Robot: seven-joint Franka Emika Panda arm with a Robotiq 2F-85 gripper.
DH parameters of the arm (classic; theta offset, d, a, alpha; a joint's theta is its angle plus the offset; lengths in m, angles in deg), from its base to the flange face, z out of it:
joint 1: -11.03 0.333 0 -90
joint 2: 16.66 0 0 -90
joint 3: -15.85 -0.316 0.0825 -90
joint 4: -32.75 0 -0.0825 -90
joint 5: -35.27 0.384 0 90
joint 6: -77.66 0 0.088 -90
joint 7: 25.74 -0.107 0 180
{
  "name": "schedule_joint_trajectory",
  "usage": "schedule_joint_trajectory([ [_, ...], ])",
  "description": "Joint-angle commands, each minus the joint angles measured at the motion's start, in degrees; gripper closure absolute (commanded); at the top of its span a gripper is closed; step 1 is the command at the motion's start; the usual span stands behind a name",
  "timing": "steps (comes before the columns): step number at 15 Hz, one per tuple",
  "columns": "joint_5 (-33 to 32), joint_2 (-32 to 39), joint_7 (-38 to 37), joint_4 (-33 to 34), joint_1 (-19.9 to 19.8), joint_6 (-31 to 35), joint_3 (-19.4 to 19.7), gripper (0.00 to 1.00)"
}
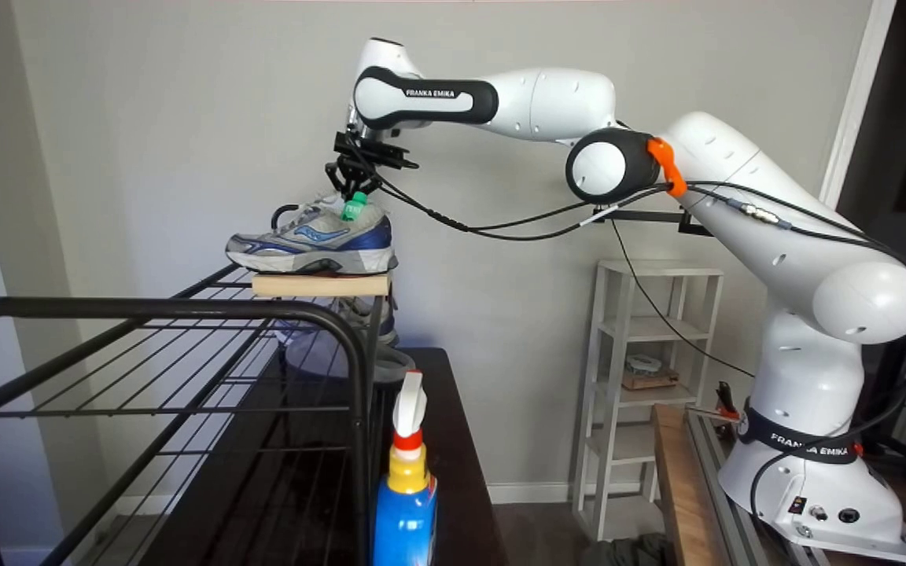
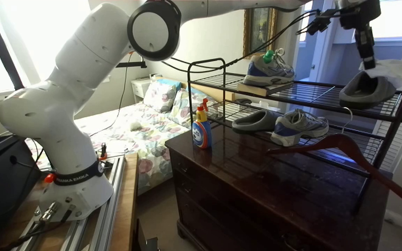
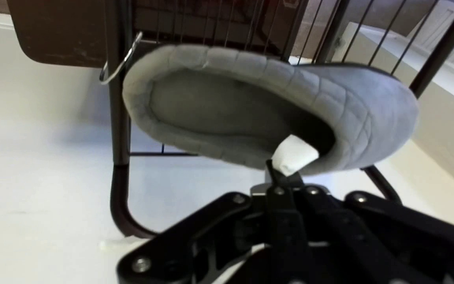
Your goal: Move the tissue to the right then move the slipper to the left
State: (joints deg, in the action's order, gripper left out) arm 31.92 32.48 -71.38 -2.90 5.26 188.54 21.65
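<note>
White tissue (image 2: 398, 71) is pinched by clenched tool (image 2: 370, 65) just above slipper (image 2: 366, 94), presumably to be carried right | slipper is borne by upper shelf (image 2: 319, 92), likely to be moved second | tissue-slipper contact unclear

The tissue (image 2: 398, 69) is white, the upper slipper (image 2: 365, 93) grey with a quilted rim, the tool (image 2: 370, 65) black, the sneakers (image 2: 266, 74) grey and blue, the spray bottle (image 2: 201, 133) blue with yellow and red, and the bedspread (image 2: 110, 122) white with a multicoloured floral pattern.
</note>
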Motion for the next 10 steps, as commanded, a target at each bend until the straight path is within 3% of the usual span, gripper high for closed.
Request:
schedule_joint_trajectory([
  [1, 1.37, 0.25, 0.54, 4.11, -2.15, -0.27, -0.69, 1.0],
  [10, 0.56, -0.15, 0.11, 2.9, -2.19, 0.0, -1.38, 1.0],
])
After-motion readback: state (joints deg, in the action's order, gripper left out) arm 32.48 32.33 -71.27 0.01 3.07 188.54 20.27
